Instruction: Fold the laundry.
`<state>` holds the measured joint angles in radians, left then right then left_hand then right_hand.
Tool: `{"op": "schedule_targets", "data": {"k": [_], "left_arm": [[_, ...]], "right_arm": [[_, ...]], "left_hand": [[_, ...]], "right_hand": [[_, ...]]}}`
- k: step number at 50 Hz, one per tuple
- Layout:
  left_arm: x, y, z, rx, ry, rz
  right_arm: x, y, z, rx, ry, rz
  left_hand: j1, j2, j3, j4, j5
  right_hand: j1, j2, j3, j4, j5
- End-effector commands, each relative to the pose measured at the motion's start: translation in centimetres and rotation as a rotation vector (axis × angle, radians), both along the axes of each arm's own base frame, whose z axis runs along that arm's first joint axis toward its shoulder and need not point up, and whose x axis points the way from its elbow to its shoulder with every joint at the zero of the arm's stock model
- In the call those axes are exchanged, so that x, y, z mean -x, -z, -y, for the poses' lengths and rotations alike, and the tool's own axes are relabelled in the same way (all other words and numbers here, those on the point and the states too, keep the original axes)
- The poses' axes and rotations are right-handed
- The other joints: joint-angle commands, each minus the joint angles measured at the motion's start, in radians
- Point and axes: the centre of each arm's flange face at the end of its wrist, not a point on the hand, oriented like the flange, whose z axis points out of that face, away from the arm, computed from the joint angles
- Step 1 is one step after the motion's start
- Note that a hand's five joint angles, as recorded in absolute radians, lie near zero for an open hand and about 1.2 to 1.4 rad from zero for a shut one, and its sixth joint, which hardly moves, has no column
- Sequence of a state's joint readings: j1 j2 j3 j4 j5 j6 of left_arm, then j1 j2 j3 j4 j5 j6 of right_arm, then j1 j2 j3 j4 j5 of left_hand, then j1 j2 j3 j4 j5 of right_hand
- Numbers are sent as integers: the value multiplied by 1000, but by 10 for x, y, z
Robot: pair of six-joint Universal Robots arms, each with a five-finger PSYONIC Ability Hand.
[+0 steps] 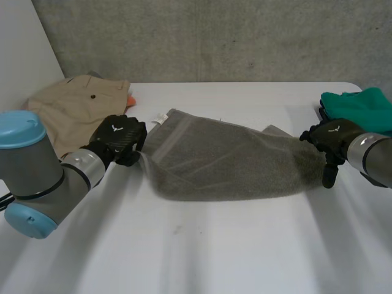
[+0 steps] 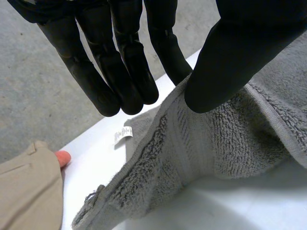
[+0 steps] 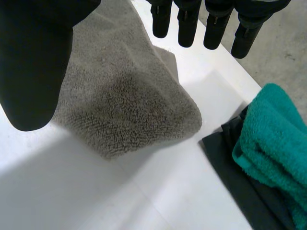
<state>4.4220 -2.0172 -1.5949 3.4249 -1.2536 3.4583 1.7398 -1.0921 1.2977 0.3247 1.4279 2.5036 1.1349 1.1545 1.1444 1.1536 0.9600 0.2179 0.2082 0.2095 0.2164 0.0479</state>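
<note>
A grey towel [image 1: 226,162] lies stretched across the middle of the white table [image 1: 202,251], bunched lengthwise. My left hand [image 1: 119,138] is at its left end. There the thumb [image 2: 225,62] pinches the towel's banded edge [image 2: 216,143] against a finger, and that end is lifted off the table. A white label [image 2: 123,135] sits at the nearby corner. My right hand [image 1: 331,144] hovers at the towel's right end with fingers [image 3: 187,24] straight and apart. That rounded end [image 3: 124,100] rests on the table under the palm, untouched.
Beige trousers [image 1: 73,107] lie at the back left, with a small orange thing [image 1: 131,98] beside them. A teal towel [image 1: 361,107] sits on a dark folded cloth [image 3: 240,182] at the back right, close to my right hand. The table's front half is bare.
</note>
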Motion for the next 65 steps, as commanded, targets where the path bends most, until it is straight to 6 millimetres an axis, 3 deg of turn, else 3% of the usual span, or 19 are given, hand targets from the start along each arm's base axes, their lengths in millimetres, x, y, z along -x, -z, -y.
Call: {"op": "schedule_targets", "data": {"k": [1,4,8,12,13,15,24,27,31,34,45,49,50,53,60,61,65], "left_arm": [[1,8,2,-41,18,38],[0,8,4,-54,17,49],[-2,-1,6,-46,14,43],[-3,-17,6,-12,11,20],[-2,-23,3,-4,14,9],[-1,-30,0,8,16,-2],[0,-68,-15,55,24,-79],[-1,-77,-18,67,21,-98],[-1,-83,-18,80,21,-103],[0,-89,-16,90,20,-112],[10,-124,-19,126,33,-173],[11,-134,-21,132,20,-193],[12,-136,-22,129,14,-198],[9,-143,-26,132,4,-205],[-1,-153,-38,121,-12,-209],[-4,-154,-42,111,-16,-206],[-11,-158,-56,84,-3,-201]], "right_arm": [[5,29,0,-49,15,-1],[6,39,5,-39,19,19],[6,52,15,13,33,69],[5,56,23,59,50,113],[5,56,26,72,55,130],[5,57,29,79,62,142],[10,52,32,52,81,153],[11,41,20,-3,68,166],[10,29,13,-24,47,217],[4,39,9,-65,21,238],[-7,75,25,-47,-8,202],[-5,74,30,-25,18,192],[-4,69,30,-9,34,188],[1,55,31,26,69,182],[23,-31,21,206,101,205],[27,-53,18,254,88,216],[27,-103,15,371,27,252]], "left_hand": [[235,215,225,216,235],[261,242,252,243,262],[261,242,252,243,262],[261,242,252,243,262],[261,242,252,243,262],[261,242,252,243,262],[261,242,252,243,262],[261,242,252,243,262],[261,242,252,243,262],[261,242,252,243,262],[261,242,252,243,262],[261,242,252,243,262],[261,242,252,243,262],[261,242,252,243,262],[261,242,252,243,262],[261,242,252,243,262],[261,242,252,243,262]], "right_hand": [[-40,-31,-32,-39,-45],[-17,-7,-9,-16,-22],[188,198,196,189,183],[792,802,800,793,787],[1046,1056,1055,1048,1042],[1178,1188,1186,1180,1174],[1178,1188,1187,1180,1174],[198,208,207,200,194],[136,146,144,137,131],[51,61,59,52,46],[306,315,314,307,301],[1082,1092,1090,1083,1077],[1177,1187,1186,1179,1173],[1178,1188,1187,1180,1174],[1178,1188,1187,1180,1174],[1178,1188,1187,1180,1174],[1178,1188,1187,1180,1174]]}}
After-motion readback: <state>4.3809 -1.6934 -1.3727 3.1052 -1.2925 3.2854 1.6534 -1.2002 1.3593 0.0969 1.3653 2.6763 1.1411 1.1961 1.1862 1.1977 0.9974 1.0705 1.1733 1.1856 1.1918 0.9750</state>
